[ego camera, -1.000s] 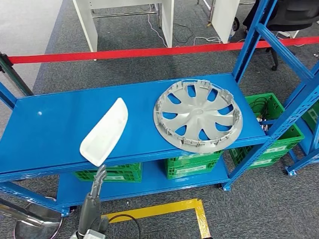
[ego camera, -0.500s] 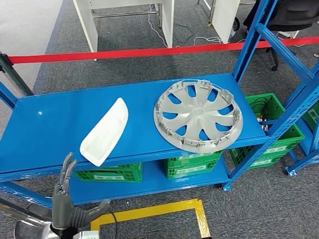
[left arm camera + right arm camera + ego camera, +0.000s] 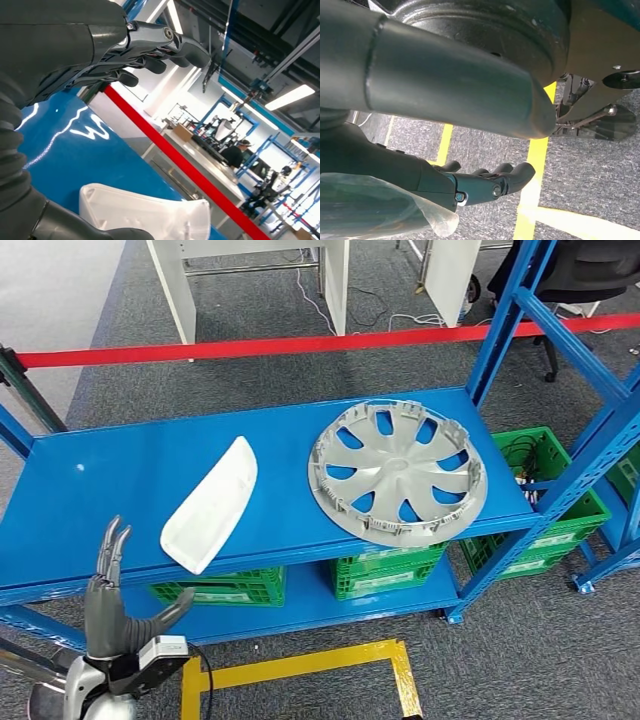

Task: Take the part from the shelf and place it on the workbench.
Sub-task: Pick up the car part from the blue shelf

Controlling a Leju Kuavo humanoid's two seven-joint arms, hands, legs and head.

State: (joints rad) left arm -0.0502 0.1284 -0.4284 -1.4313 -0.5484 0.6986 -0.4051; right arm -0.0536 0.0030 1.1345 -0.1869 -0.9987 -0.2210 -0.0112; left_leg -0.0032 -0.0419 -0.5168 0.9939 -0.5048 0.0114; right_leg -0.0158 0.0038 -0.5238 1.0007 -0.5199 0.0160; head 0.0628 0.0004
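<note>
Head view has the left hand raised in front of the blue shelf, fingers apart and pointing up, thumb held out to the side, holding nothing. The white plastic part lies flat on the top shelf board just ahead of that hand and a little to its right, its near end poking slightly over the front edge of the board. Hand and part are near each other but not touching. Further to the right of the hand, well apart from it, a silver wheel cover rests on the same board, and green crates sit on the lower level.

From the left wrist camera the part shows between the thumb and the extended fingers — the grasp is lined up, yet the gap is wide and nothing is closed on it.

The right hand hangs by the robot's side over grey carpet with yellow floor tape, fingers loosely extended and empty.

My reading is that the step in hand is the reach toward the part — the pick has not begun. The next move calls for carrying the hand forward and right until the near end of the part sits between thumb and fingers, then closing firmly; the part looks thin and smooth, so a shallow pinch might slip.
</note>
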